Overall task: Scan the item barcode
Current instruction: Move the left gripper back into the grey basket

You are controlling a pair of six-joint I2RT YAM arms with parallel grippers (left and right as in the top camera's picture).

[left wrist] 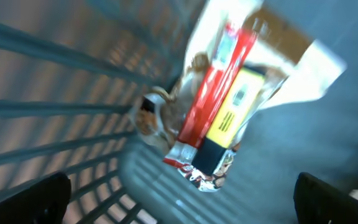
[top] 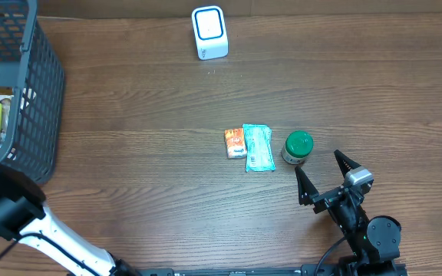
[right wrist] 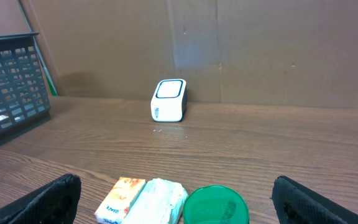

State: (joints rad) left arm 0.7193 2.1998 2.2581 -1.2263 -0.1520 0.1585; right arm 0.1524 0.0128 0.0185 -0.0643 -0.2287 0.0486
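Snack bundle (left wrist: 219,106): one red and one yellow packet in crinkled clear wrap, lying on the floor of the grey mesh basket (top: 44,92) at 9 o'clock on the worktop (top: 129,176). I judge it the candidate for scanning, since my left claw (left wrist: 179,208) hangs directly over it, fully spread and holding nothing. Print: dark blocks on the yellow face, perhaps a code, but too blurred to read. No brand legible.

Scanner (top: 209,32): white box with a blue-rimmed window, upright at 12 o'clock, well apart from the basket. The window faces the arms, presumably so a code can be presented to it. No readable marking.

Loose stock near centre, in a row: orange packet (top: 235,142) and teal packet (top: 258,147) side by side, apparently touching; green-lidded jar (top: 298,147) just beside them at 3 o'clock. Blue lettering on the orange packet, too small to read.

Right claw (top: 324,175): at 5 o'clock, jaws wide and empty, pointed at the jar from close by. Parked, by my reading.
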